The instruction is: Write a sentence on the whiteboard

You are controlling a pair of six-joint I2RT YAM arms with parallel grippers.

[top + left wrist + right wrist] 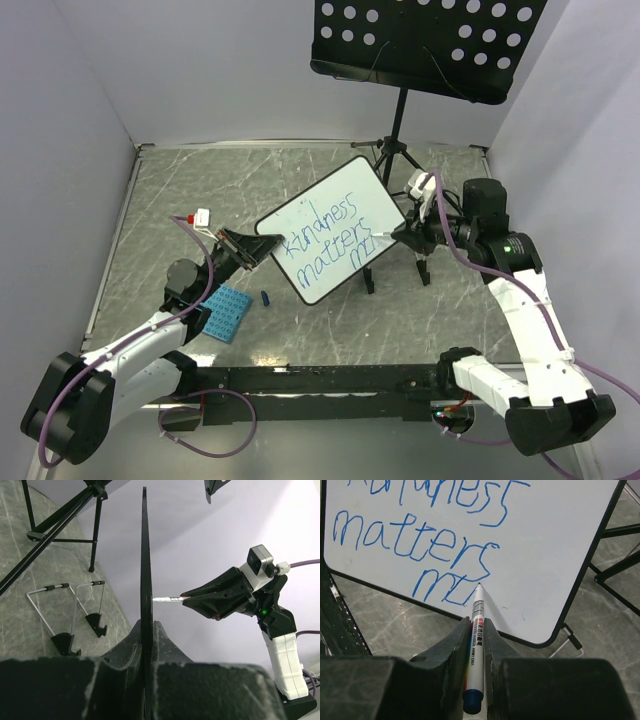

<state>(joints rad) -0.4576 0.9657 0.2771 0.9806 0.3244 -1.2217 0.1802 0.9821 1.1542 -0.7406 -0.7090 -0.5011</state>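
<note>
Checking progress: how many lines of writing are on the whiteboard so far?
3: "kindness" on top, "matters" below it, and an unfinished word lowest, at the marker tip.

Tilted whiteboard (372, 200), blue three-line sentence (322, 246)

A grey bench (300, 170) with pale marble veins is closed in by plain lavender-white walls (200, 70) at 9, 12 and 3 o'clock. A black perforated music stand (425, 45) on a tripod (397, 145) stands at 1 o'clock. The light is soft and even.
</note>
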